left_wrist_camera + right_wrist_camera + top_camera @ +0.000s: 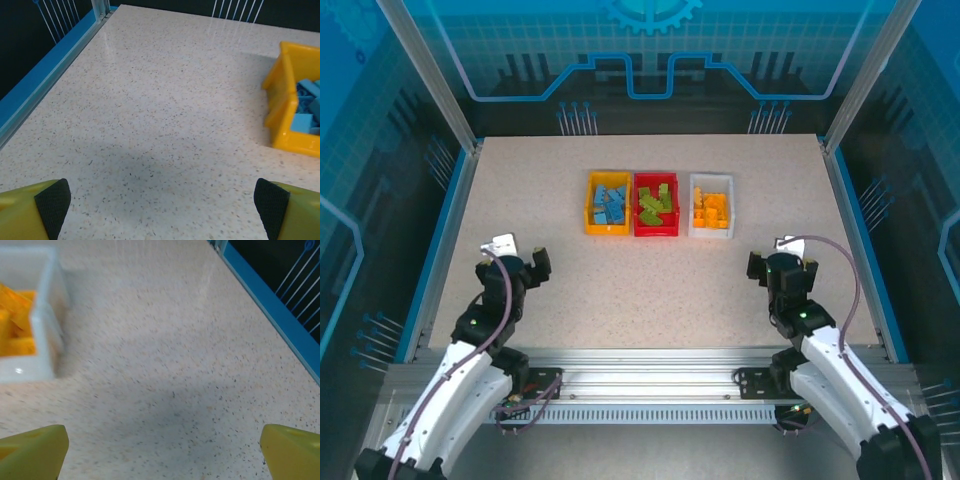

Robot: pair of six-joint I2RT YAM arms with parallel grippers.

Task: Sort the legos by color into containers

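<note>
Nearest, by the arm bases: left hand (517,255) low over the speckled counter (650,290), fingers wide apart, nothing between them. In its wrist view both black pads (52,200) frame bare surface. Right hand (783,252) the same on the opposite side: fingers spread, carrying nothing, bare counter beneath. Both hands well apart from the bins. Farther out, mid-counter, three containers in a row, touching or nearly so. Yellow-orange bin (590,206) on the left holds the blue legos (612,205). Red bin (656,232) in the middle holds the green legos (656,206). Translucent white bin (712,233) on the right holds the orange-yellow legos (712,210). Every brick I can make out lies inside a bin, one colour per bin. Judgement: sorting looks finished, and the step in hand is parking the arms. To do it well, keep both hands open and on the near side, and draw back toward the bases without sweeping sideways, since the left wrist view puts the yellow-orange bin's corner near on its right and the right wrist view puts the white bin near on its left. These bins look light, and a nudge could slide one or tip bricks out. The strip behind the bins is plain to see from above, and bare.
</note>
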